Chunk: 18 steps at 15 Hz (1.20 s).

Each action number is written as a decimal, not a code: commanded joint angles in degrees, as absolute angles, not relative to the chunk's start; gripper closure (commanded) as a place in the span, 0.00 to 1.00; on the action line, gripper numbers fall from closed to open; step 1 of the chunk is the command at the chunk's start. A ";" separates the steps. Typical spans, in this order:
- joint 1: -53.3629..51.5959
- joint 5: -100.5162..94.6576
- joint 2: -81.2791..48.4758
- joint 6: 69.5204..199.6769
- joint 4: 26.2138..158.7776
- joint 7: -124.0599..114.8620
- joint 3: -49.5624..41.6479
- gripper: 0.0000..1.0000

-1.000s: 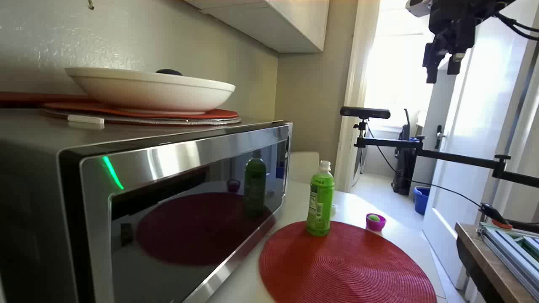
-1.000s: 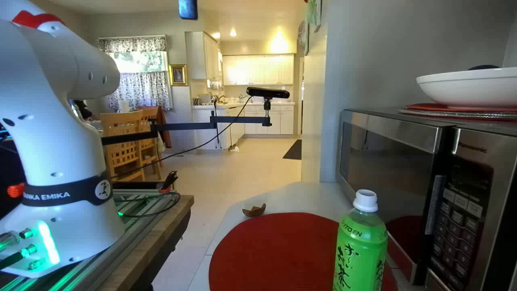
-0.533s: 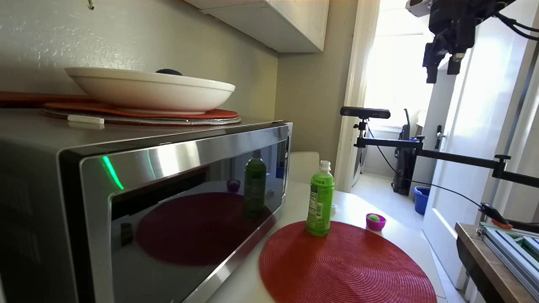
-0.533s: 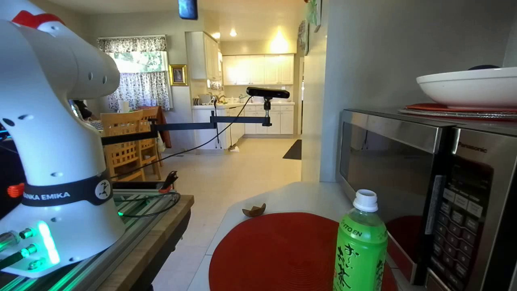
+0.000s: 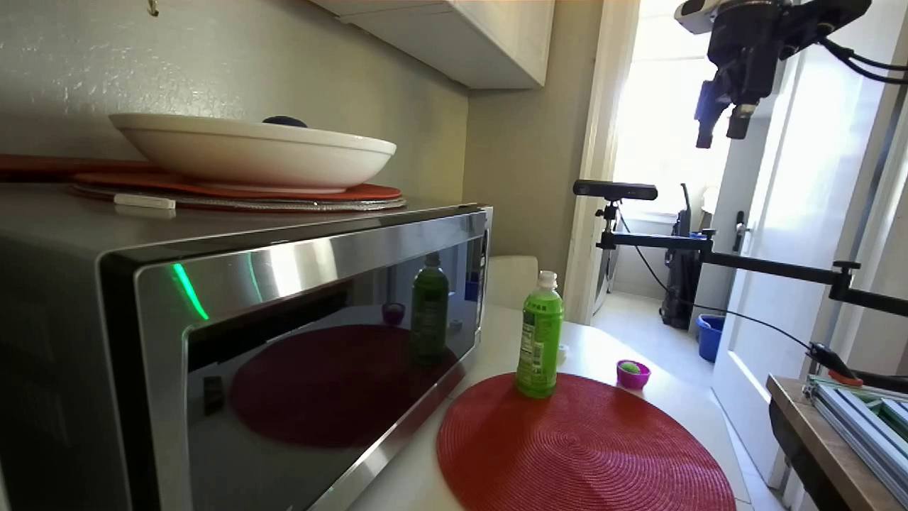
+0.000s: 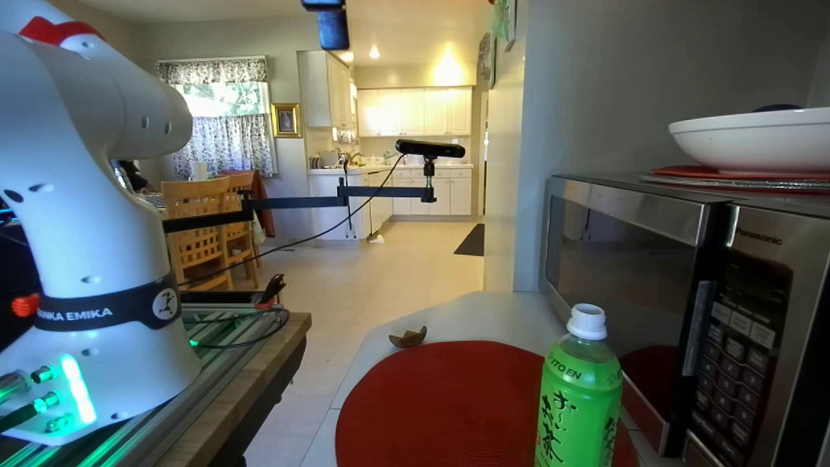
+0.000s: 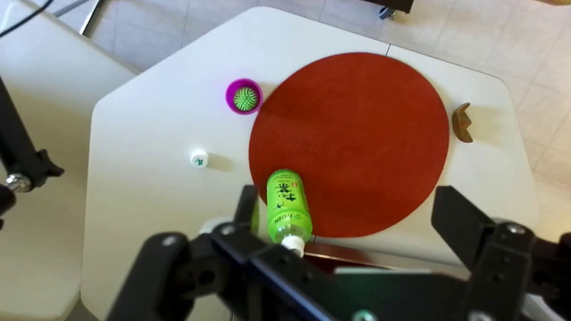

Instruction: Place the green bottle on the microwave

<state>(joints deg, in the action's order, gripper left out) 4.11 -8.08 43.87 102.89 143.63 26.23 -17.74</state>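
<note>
The green bottle (image 5: pixel 540 341) stands upright with its cap off, at the edge of a round red placemat. It also shows in an exterior view (image 6: pixel 577 402) and in the wrist view (image 7: pixel 287 200). The silver and black microwave (image 5: pixel 383 255) stands beside the mat, its door facing the bottle; it also shows in an exterior view (image 6: pixel 755 259). My gripper (image 5: pixel 721 135) is open and empty, high above the table and away from the bottle. In the wrist view the gripper (image 7: pixel 346 200) spans the mat, and the bottle lies in sight near the left finger.
A white bowl (image 5: pixel 255 152) on red mats and a white stick (image 5: pixel 145 202) rest on the microwave. The red placemat (image 7: pixel 357 133) has a magenta cup (image 7: pixel 229 96), a white cap-like piece (image 7: pixel 199 158) and a brown piece (image 7: pixel 461 122) around it. A camera arm (image 5: pixel 766 266) stands nearby.
My gripper has moved slightly lower and to the left in an exterior view, with a small tilt. The bottle and the microwave have not moved.
</note>
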 commanded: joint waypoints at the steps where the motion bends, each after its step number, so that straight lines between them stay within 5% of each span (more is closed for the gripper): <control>1: 5.41 -9.23 46.94 113.06 150.35 25.34 -17.03 0.00; 7: 6.37 -8.72 48.50 132.06 161.89 24.47 -16.32 0.00; 18: 5.47 -7.25 34.40 149.29 159.08 22.14 -15.76 0.00</control>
